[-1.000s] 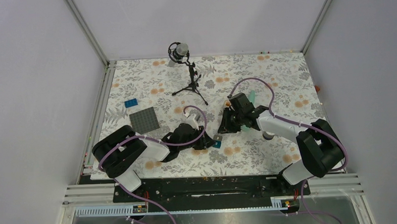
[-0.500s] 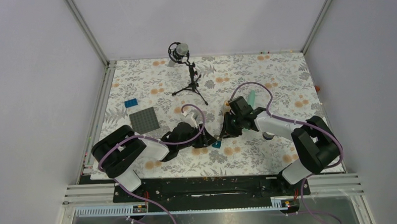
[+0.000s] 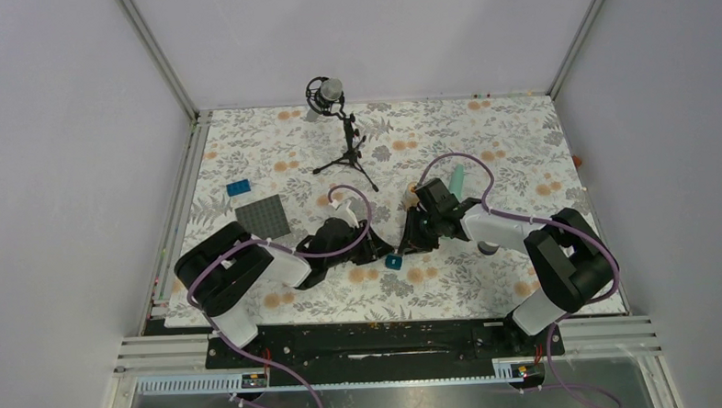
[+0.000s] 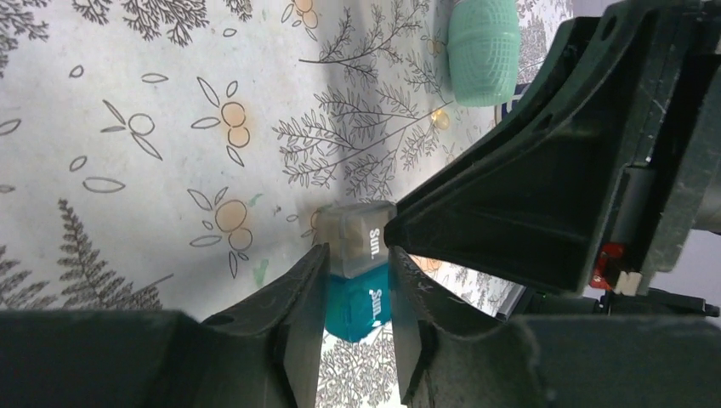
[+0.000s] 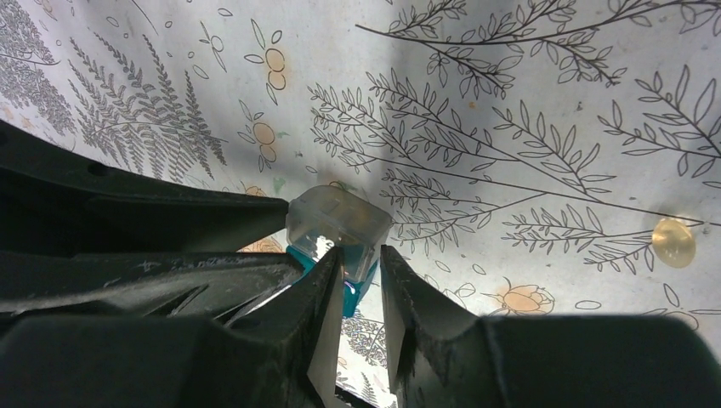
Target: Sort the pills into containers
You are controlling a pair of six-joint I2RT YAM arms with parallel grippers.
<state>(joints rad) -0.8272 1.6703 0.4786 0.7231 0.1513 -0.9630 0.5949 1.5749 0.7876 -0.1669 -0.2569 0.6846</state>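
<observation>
I count one teal cube box (image 3: 394,261), one translucent grey cube box (image 5: 336,223), one slim mint-green organizer strip (image 4: 483,51), one visible amber pill (image 5: 673,241), one small blue brick (image 3: 239,187), one dark grey studded plate (image 3: 262,218), one tripod microphone (image 3: 346,149)

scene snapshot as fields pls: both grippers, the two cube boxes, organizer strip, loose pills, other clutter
left gripper: jaws narrow, flanking the teal box; firm grip unclear
right gripper: jaws narrow, at the same two boxes; grip unclear
grey box: directly against the teal box, "Sun." printed on both
organizer strip: mint green, on the cloth, beyond the boxes
loose pill: one, amber, on the cloth, apart from the boxes
other: studded plate, blue brick, microphone stand
</observation>
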